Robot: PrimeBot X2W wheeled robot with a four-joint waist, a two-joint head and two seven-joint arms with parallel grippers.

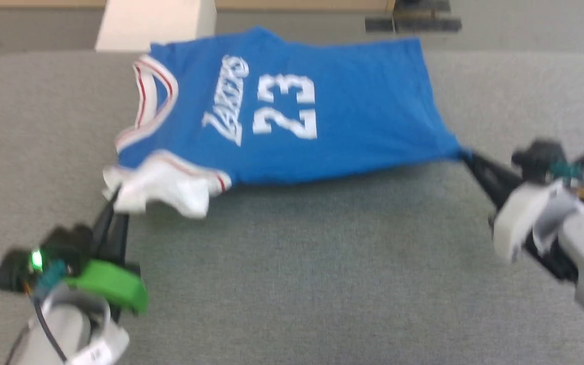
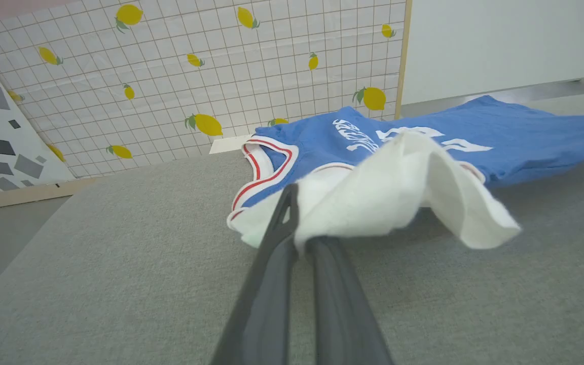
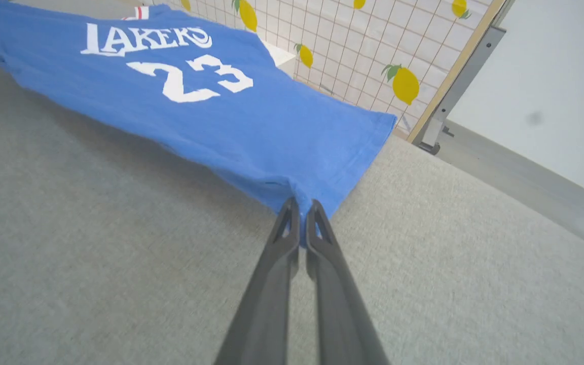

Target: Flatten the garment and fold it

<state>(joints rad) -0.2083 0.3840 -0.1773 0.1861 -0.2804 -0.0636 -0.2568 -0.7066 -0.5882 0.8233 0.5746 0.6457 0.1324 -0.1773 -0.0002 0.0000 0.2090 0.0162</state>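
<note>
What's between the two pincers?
The shirt: the left pincer holds its white sleeve, the right pincer its hem corner, in the head view.

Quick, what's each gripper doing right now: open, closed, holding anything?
Left gripper: jaws closed on the white sleeve of the garment.
Right gripper: jaws closed on the garment's blue bottom corner.

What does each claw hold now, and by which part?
Both hold the blue Lakers jersey: the left claw pinches its white sleeve, the right claw its bottom hem corner.
</note>
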